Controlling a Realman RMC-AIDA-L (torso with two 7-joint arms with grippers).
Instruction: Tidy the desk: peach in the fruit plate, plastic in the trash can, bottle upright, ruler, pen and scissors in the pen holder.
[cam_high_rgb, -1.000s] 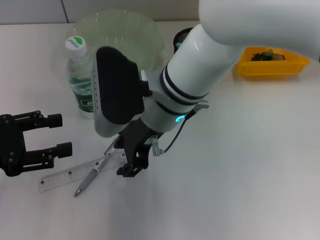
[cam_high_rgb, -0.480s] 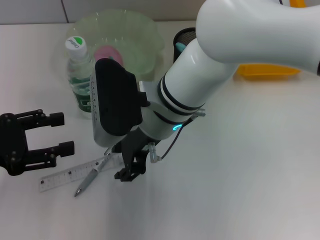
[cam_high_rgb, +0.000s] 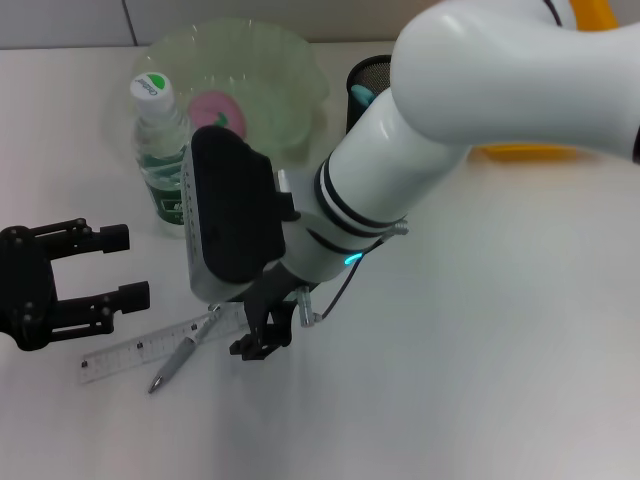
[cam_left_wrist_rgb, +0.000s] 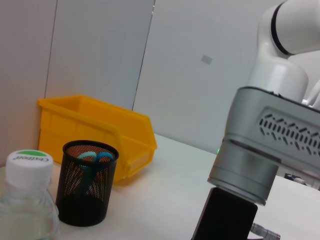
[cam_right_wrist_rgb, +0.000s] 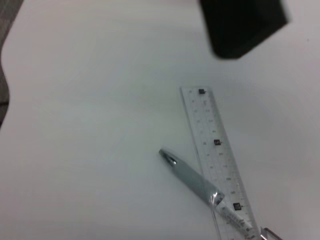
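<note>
A silver pen (cam_high_rgb: 180, 357) lies across a clear ruler (cam_high_rgb: 130, 352) on the white desk; both also show in the right wrist view as the pen (cam_right_wrist_rgb: 192, 177) and the ruler (cam_right_wrist_rgb: 216, 152). My right gripper (cam_high_rgb: 262, 335) hangs open just over the ruler's right end, beside the pen's rear. At the left edge my left gripper (cam_high_rgb: 120, 267) rests open and holds nothing. The bottle (cam_high_rgb: 160, 150) stands upright. A pink peach (cam_high_rgb: 214, 108) sits in the green fruit plate (cam_high_rgb: 290, 70). Blue scissors (cam_left_wrist_rgb: 93, 158) stand in the black pen holder (cam_left_wrist_rgb: 84, 192). The plastic is out of view.
My right arm covers most of the yellow trash can (cam_high_rgb: 525, 152), which shows whole in the left wrist view as the bin (cam_left_wrist_rgb: 95, 130) behind the pen holder. A dark blurred block (cam_right_wrist_rgb: 242, 25) sits beyond the ruler's far end.
My right arm has swung slightly left and lower toward the pen. The peach has come into sight in the plate, and the arm hides more of the yellow bin. The left arm has not moved.
</note>
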